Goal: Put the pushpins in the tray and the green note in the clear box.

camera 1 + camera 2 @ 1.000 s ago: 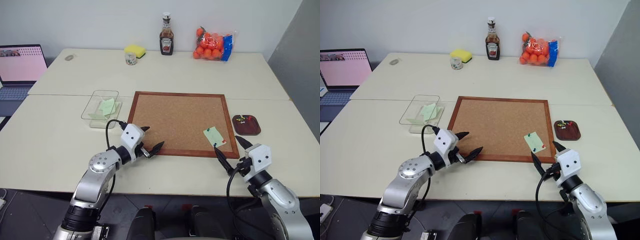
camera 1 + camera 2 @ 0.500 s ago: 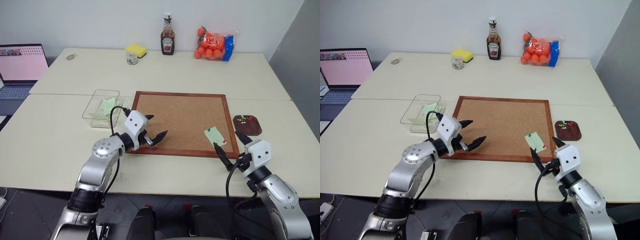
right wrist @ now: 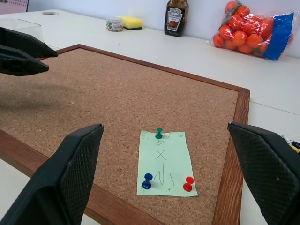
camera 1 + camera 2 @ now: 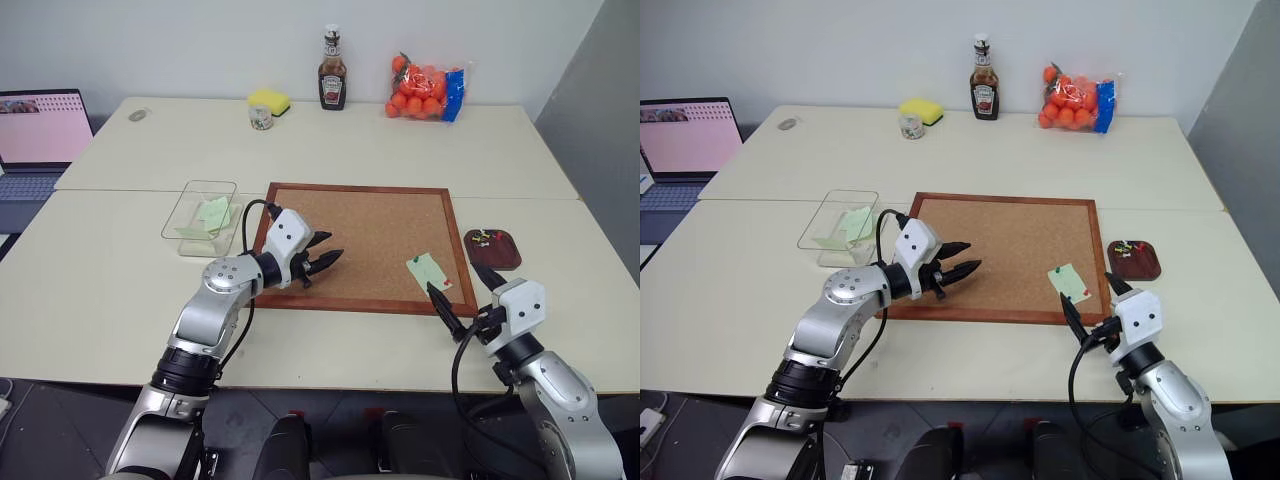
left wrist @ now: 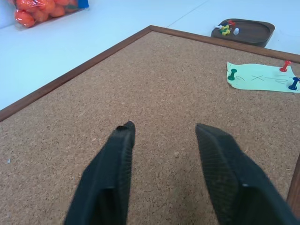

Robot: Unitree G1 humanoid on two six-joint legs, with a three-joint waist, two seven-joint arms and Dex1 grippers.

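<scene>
The green note [image 4: 428, 271] lies on the cork board's near right corner, held by three pushpins: green [image 3: 159, 132], blue [image 3: 148, 178] and red [image 3: 189, 180]. My right gripper [image 4: 455, 283] hovers just short of it at the board's front edge, open wide and empty. The dark brown tray [image 4: 492, 249] sits right of the board with several pushpins [image 5: 225, 28] in it. My left gripper [image 4: 328, 260] floats over the board's near left part, fingers [image 5: 115, 159] narrowed but apart, holding nothing. Left of the board stands the clear box [image 4: 203, 217] with green paper inside.
The wood-framed cork board [image 4: 350, 215] fills the table's middle. Along the far edge stand a ketchup bottle [image 4: 331, 82], a bag of oranges [image 4: 425, 90], a yellow sponge [image 4: 269, 101] and a small jar [image 4: 261, 117]. A laptop [image 4: 40, 130] sits far left.
My left gripper rose from the board's near left edge and moved forward and right over the cork, and its fingers came closer together. The right arm stayed put.
</scene>
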